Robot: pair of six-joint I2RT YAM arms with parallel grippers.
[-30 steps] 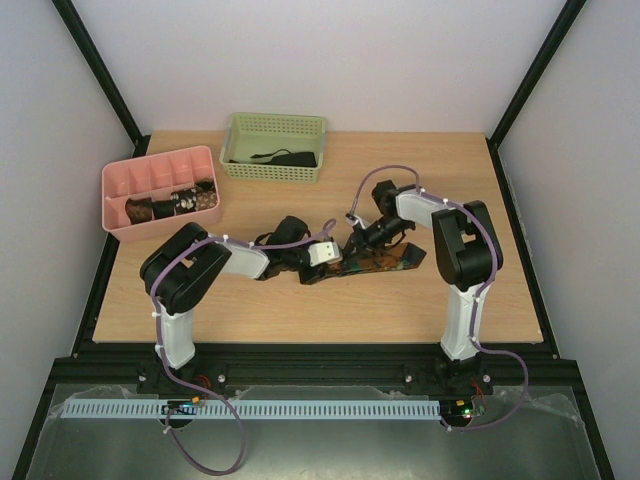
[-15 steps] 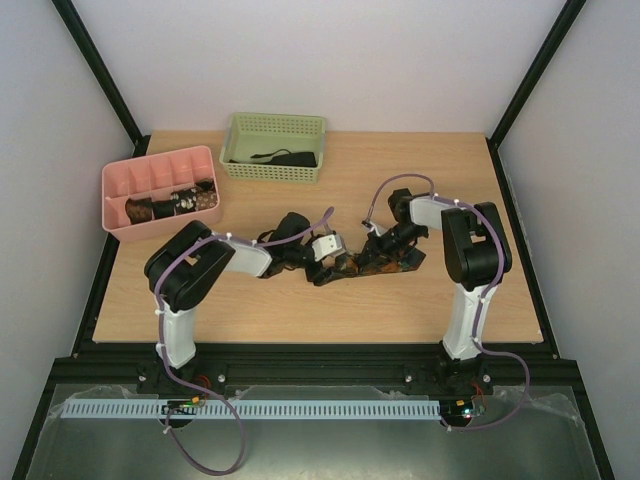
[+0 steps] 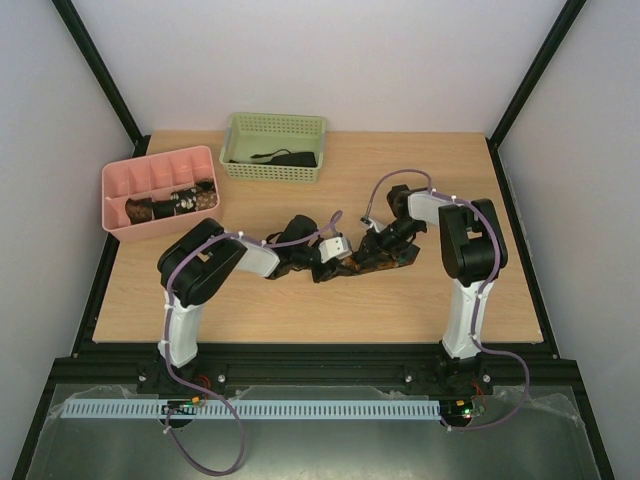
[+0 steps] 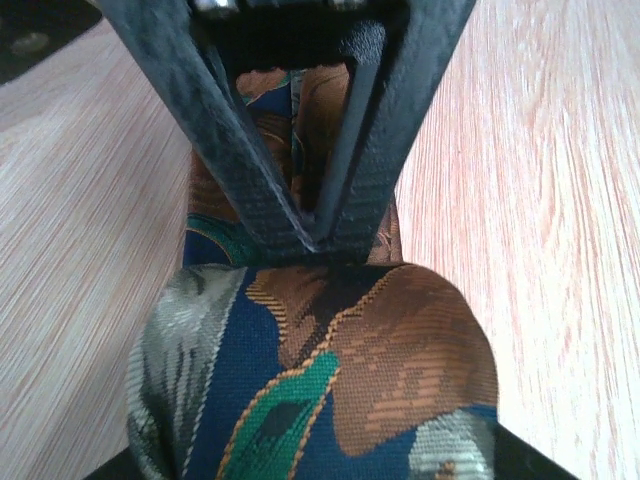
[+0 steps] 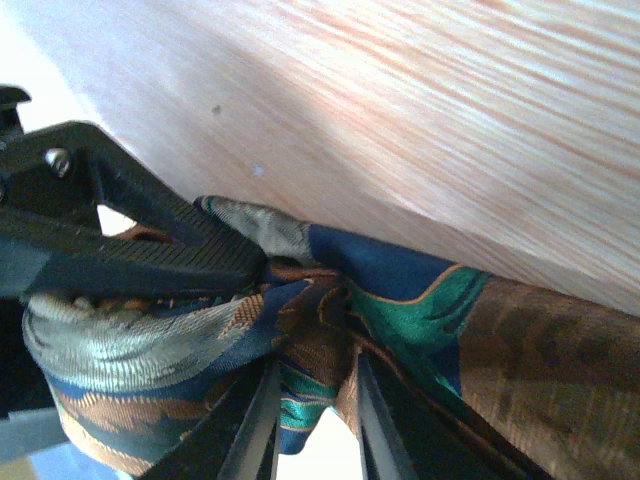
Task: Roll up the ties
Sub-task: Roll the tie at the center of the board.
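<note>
Our left gripper (image 4: 318,240) is holding the thick rolled end of the brown, blue and green patterned fabric tie (image 4: 330,380), whose length is running from its tips toward our right gripper (image 5: 312,390), narrowly straddling a fold (we cannot tell if gripping), while the pink plastic divided tray (image 3: 150,226) and green mesh basket (image 3: 270,167) are sitting well apart, obstructing nothing.

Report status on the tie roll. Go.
Left gripper holding the tie's rolled end. Right gripper straddles a fold, grip unclear. Tie rolled at that end, the rest running toward the right gripper. Pink tray and green basket stand well apart.
</note>
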